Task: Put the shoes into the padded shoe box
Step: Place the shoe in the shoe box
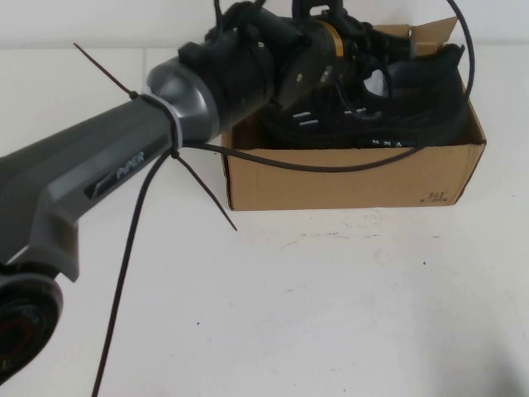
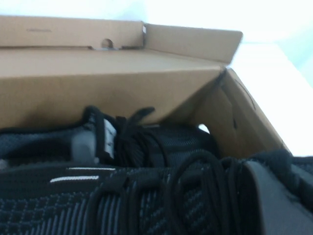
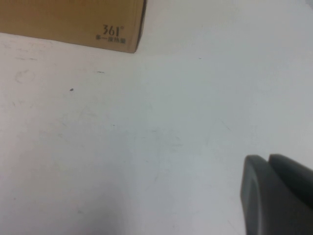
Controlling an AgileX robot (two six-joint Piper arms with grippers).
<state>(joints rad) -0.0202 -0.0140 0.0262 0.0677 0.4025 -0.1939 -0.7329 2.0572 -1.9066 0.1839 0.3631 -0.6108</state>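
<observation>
The brown cardboard shoe box [image 1: 355,178] stands at the back middle of the table. Both black knit shoes are in it. One lies along the front wall [image 1: 331,124], its white dashes showing. The other [image 1: 426,78] lies behind it, toe at the box's right end. My left arm [image 1: 240,66] reaches into the box and hides its gripper in the high view. In the left wrist view my left gripper [image 2: 288,181] is down among the laces, one finger [image 2: 271,200] against the near shoe [image 2: 122,205], shut on its collar. My right gripper [image 3: 270,164] is shut and empty over bare table.
Black cables and zip-tie tails [image 1: 207,194] hang from the left arm across the box front. The box's printed front corner [image 3: 112,34] lies just beyond the right gripper. The box's back wall and flap [image 2: 122,73] rise behind the shoes. White table [image 1: 331,314] lies in front.
</observation>
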